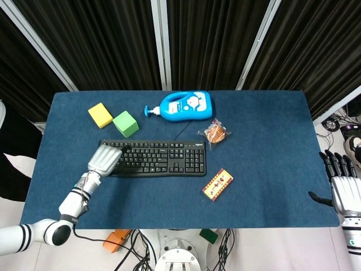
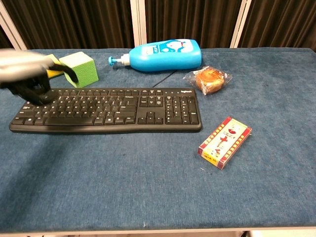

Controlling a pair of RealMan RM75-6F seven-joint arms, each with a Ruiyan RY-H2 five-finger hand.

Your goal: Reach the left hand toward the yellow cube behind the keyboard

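The yellow cube [image 1: 100, 115] lies at the back left of the blue table, behind the black keyboard [image 1: 152, 158] and just left of a green cube [image 1: 125, 123]. My left hand [image 1: 104, 160] hovers over the keyboard's left end, in front of the yellow cube and short of it, fingers bent downward and holding nothing. In the chest view the left hand [image 2: 24, 74] is blurred and covers most of the yellow cube [image 2: 54, 74]. My right hand [image 1: 341, 189] hangs off the table's right edge with its fingers spread and nothing in it.
A blue pump bottle [image 1: 183, 106] lies on its side behind the keyboard. A wrapped snack [image 1: 215, 134] sits right of the keyboard's far corner. A red and yellow box [image 1: 218, 184] lies in front of the keyboard's right end.
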